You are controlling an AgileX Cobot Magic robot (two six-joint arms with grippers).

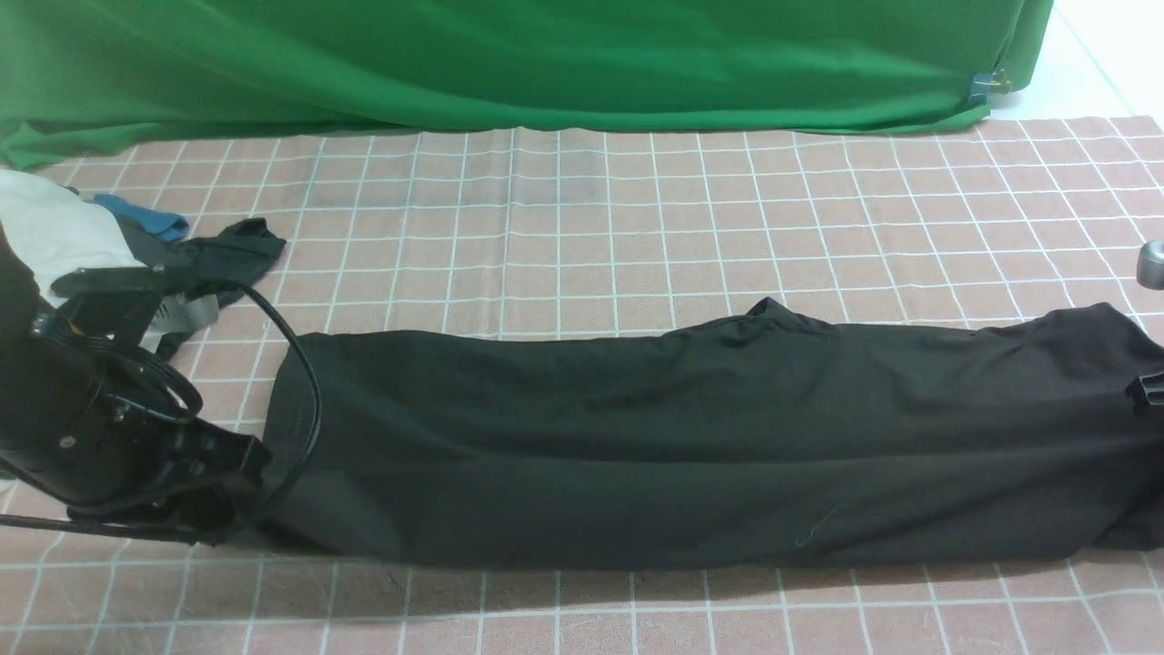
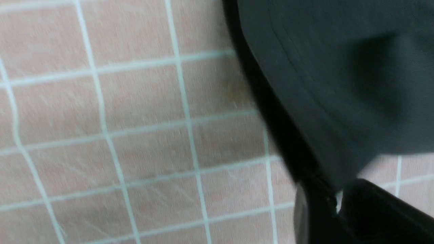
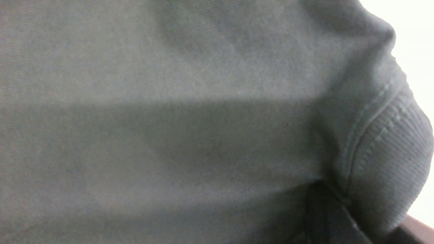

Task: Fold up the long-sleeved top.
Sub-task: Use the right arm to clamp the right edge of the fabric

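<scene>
One lengthwise fold looks done: the top [image 1: 691, 437] lies as a long band along the near edge of the cloth [image 1: 582, 209], ends not yet folded in, left gripper [image 2: 334, 206] opening at its hem, right gripper pressed together on its ribbed edge.

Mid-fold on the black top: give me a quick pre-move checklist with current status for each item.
1. Top folded into one long band across the table: ok.
2. Left gripper grip on the band's left end: cannot tell, jaws blurred at the hem.
3. Right gripper holds the ribbed neckline: ok, jaws shut on the cloth.
4. Small dark cloth apart from the band: ok.
5. Checked tablecloth behind the band bare for the fold: ok.
</scene>
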